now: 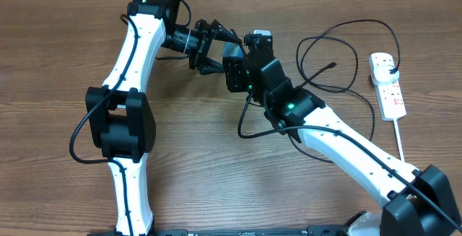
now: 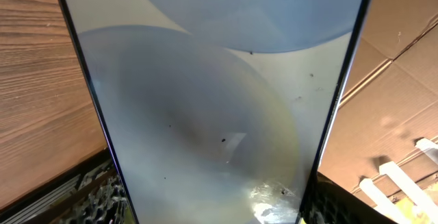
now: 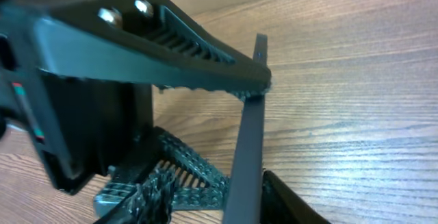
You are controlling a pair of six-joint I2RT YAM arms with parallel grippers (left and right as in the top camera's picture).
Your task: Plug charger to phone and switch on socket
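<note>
phone [image 2: 205, 114]: held up off the tabletop [image 1: 58, 156] between both arms | left jaws: clamped on its long edges | right jaws: closing on its faces (seen edge-on) | charger [image 1: 330, 67]: loose loops beside socket [image 1: 388, 88], tip free

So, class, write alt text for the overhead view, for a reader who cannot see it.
Two robot arms meet over a wooden table, the left gripper holding a phone with the right gripper close beside it. To their right lie a looped black charger cable and a white power strip.
</note>
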